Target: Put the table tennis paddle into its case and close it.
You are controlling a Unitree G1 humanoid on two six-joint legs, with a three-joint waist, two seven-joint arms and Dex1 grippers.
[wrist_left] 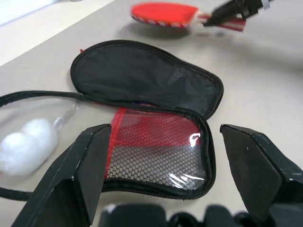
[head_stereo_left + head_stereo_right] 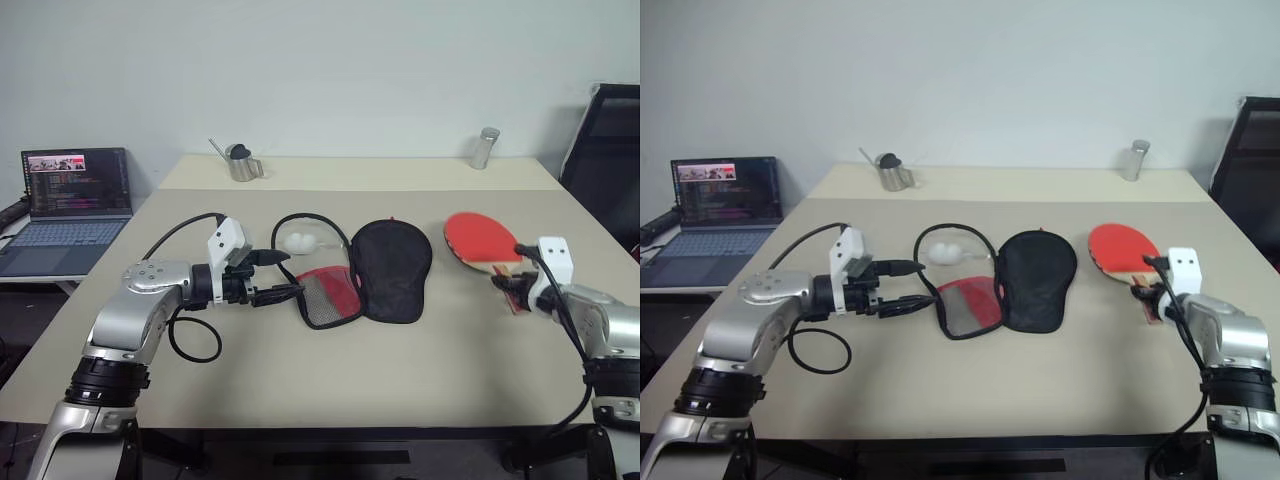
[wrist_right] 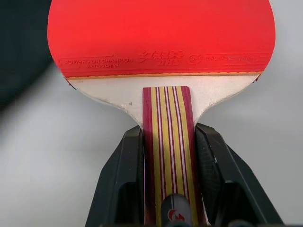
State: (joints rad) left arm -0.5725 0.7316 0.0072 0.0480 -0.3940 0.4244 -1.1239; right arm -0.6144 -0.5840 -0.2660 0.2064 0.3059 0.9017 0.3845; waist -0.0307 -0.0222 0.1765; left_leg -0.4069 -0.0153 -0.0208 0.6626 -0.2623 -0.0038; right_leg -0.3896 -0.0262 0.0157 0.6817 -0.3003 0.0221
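Left tool [image 2: 285, 275] agape, right tool [image 3: 165, 146] clamped.

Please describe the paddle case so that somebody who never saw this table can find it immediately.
In the middle of the beige table, beside the open left gripper, lies the case, unzipped and spread flat. Its black half and red mesh-pocket half distinguish it from the table tennis paddle, held by the right gripper.

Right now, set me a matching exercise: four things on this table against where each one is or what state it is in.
Things:
1. table tennis paddle
2. case
3. left gripper
4. metal cup

States:
A. lying unzipped and spread open mid-table
B. at the table's far edge
C. handle clamped in the right gripper
D. open, at the case's mesh side

Pairs: 1-C, 2-A, 3-D, 4-B
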